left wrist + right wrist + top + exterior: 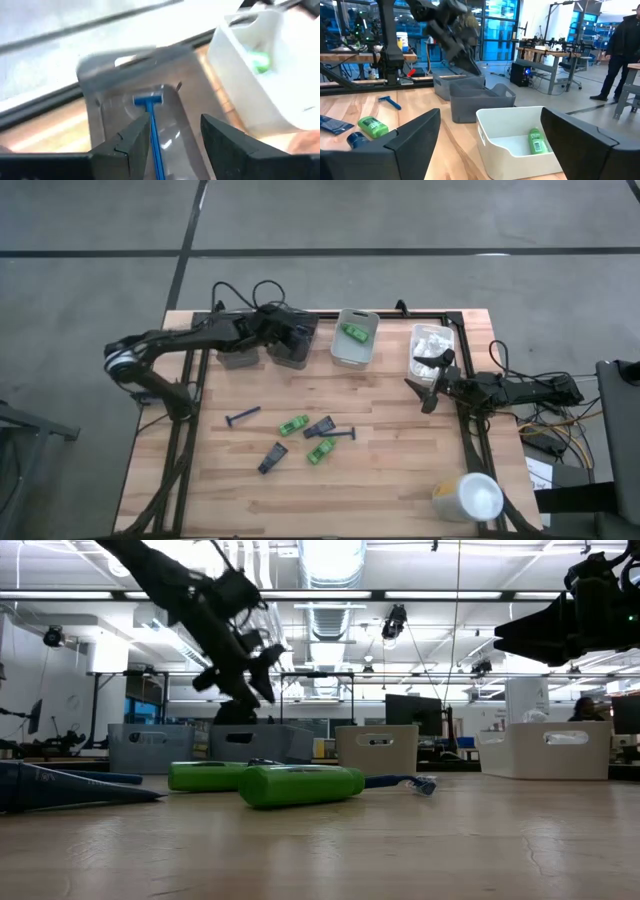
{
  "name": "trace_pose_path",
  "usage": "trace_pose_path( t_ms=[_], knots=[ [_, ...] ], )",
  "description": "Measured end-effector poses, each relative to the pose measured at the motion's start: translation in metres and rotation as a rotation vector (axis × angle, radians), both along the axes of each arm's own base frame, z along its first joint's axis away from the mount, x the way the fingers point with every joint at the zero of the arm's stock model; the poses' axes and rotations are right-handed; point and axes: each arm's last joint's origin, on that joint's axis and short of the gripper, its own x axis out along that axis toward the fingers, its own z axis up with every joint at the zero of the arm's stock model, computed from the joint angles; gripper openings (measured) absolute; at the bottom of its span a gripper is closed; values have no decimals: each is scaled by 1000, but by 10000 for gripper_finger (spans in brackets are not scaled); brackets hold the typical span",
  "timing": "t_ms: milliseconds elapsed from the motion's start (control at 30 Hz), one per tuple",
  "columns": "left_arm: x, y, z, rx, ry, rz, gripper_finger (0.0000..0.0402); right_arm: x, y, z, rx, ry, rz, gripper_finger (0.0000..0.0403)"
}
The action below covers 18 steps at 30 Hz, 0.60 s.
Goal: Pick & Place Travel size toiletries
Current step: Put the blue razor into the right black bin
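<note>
My left gripper (175,122) hangs open above a grey bin (100,65) at the table's far left (290,352). A dark blue razor (152,125) lies on that bin's floor below the fingers, its head toward the far wall. Several toiletries lie on the table's middle: a blue razor (242,416), two green packs (294,425) (320,450), another razor (340,432) and dark blue pieces (272,458). My right gripper (425,385) waits open at the right edge (490,145).
A second grey bin (237,358) stands left of the first. A white bin (355,350) holds a green pack (536,140); another white bin (432,360) at the far right holds white packets. A white cup (468,496) lies near right. A person (620,45) stands beyond the table.
</note>
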Motion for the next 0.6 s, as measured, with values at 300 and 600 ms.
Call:
trace_pose_path(
  t_ms=[300,600],
  knots=[
    [-37,-33,40,31,6,-60,176,0,0,0,0,0,0,313],
    [-69,-83,38,-132,29,-85,176,0,0,0,1,-1,0,288]
  ],
)
